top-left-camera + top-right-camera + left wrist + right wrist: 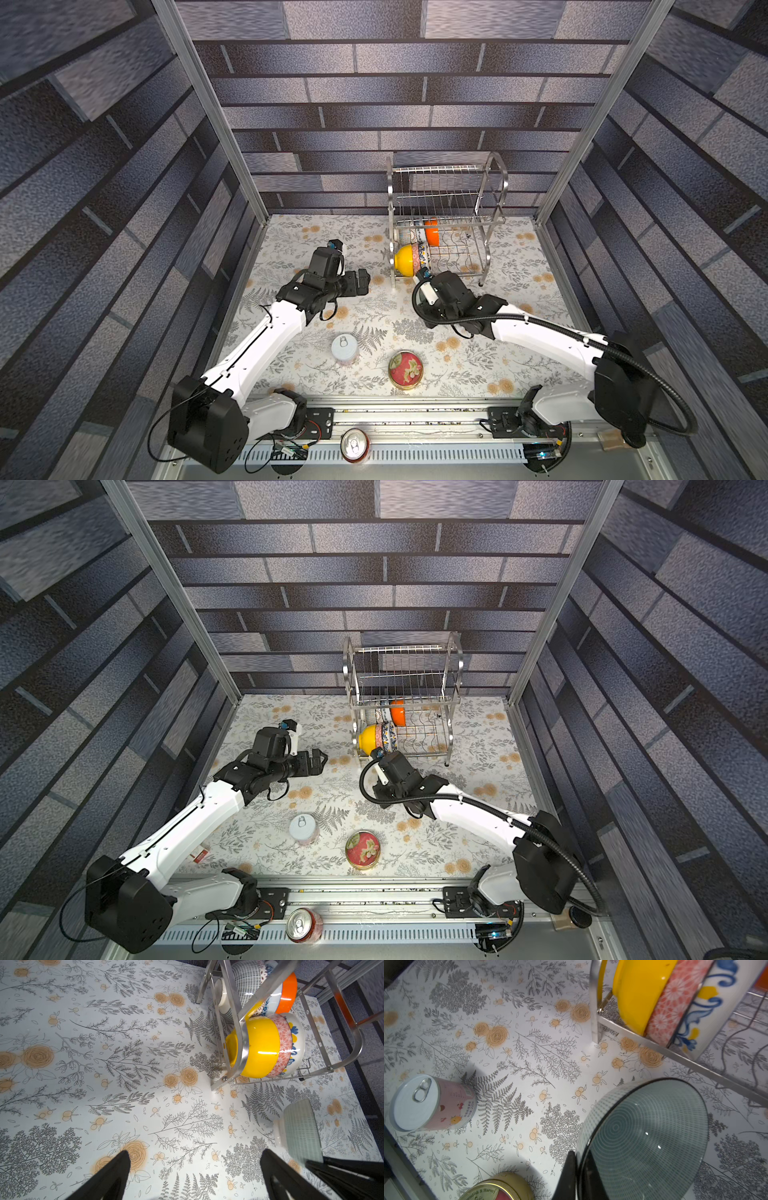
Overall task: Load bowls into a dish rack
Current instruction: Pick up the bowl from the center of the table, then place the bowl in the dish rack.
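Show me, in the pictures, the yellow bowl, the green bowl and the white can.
yellow bowl (259, 1047), left wrist view, on its glossy outer wall.
green bowl (643, 1136), right wrist view, on its inside.
white can (413, 1107), right wrist view, on its lid.

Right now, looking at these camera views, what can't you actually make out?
- Right gripper: hidden under its own wrist in both top views; the right wrist view shows only fingertips pinching the pale green bowl.
- That bowl: part runs off the right wrist view's edge.
- Back-row bowls in the dish rack: count unclear; they overlap, upper shelf wires cross them in both top views, and the left wrist view's edge crops them.
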### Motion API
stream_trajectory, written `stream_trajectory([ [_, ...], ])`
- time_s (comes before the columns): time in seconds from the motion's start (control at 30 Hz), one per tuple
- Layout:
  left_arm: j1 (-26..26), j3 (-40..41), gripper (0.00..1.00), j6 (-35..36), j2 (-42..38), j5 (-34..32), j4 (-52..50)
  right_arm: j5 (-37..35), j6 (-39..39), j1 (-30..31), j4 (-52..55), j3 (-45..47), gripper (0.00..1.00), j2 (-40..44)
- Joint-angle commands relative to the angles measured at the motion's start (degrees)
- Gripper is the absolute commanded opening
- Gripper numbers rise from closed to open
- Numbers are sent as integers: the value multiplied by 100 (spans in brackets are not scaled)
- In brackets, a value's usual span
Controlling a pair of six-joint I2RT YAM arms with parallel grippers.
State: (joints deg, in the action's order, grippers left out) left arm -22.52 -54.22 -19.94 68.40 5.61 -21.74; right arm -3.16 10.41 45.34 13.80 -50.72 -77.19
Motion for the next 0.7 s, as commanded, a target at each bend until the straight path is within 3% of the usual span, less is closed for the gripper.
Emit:
stream_trajectory([
  [0.0,-181,163,100,525,-150,71,458,399,550,-383,-1006,276,3,473],
  [0.33,-668,498,100,1154,-214,665,1333,1012,1638,-1469,-2304,906,3,998],
  [0.67,-806,623,100,1252,-244,863,1699,1354,2965,-2200,-4043,1176,4,676],
])
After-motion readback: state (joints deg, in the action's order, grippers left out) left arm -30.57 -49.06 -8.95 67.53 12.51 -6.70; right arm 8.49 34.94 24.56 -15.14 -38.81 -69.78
